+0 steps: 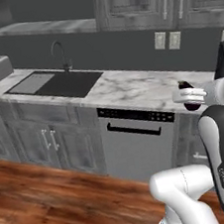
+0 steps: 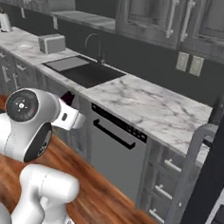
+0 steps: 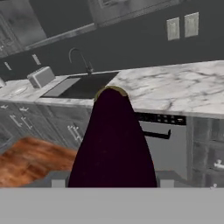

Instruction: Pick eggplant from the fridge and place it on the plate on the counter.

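The gripper (image 1: 191, 96) is closed on the eggplant (image 3: 112, 140), whose dark purple body sticks out ahead of the hand and rises up the middle of the hand view, its long axis running crosswise to the fingers. In the left base view the eggplant shows as a dark lump at the gripper, held in front of the counter's near edge, to the right of the dishwasher (image 1: 138, 140). The plate (image 2: 25, 46) appears as a pale disc far to the left on the counter, beyond the sink (image 2: 84, 70) and just past the toaster (image 2: 51, 43). So the target lies well apart, leftward along the counter from the held eggplant. The fridge (image 2: 215, 155) stands at the right, behind the carry.
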You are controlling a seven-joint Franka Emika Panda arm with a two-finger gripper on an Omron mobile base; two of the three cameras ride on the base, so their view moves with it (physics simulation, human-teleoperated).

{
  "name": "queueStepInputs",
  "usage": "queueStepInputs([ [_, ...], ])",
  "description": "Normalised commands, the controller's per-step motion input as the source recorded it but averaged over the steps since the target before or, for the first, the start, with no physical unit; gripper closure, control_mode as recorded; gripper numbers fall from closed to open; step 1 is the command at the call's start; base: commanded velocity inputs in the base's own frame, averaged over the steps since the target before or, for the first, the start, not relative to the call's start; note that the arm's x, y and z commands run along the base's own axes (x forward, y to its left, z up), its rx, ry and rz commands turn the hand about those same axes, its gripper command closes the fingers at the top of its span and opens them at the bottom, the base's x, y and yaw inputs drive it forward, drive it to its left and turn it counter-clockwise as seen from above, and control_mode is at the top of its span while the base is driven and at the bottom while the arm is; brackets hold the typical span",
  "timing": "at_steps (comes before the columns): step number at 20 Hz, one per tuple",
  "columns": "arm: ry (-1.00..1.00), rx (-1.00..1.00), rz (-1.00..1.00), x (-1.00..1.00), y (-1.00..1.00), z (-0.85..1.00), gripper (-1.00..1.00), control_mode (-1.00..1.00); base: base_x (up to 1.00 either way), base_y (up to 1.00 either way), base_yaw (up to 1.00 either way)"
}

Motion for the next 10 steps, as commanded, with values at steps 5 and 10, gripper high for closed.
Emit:
queueStepInputs([
  [5, 0.0, 0.0, 0.0, 0.0, 0.0, 0.0, 1.0, 1.0, 0.76, 0.62, 0.0],
  [10, 0.0, 0.0, 0.0, 0.0, 0.0, 0.0, 1.0, 1.0, 0.77, 0.71, 0.0],
])
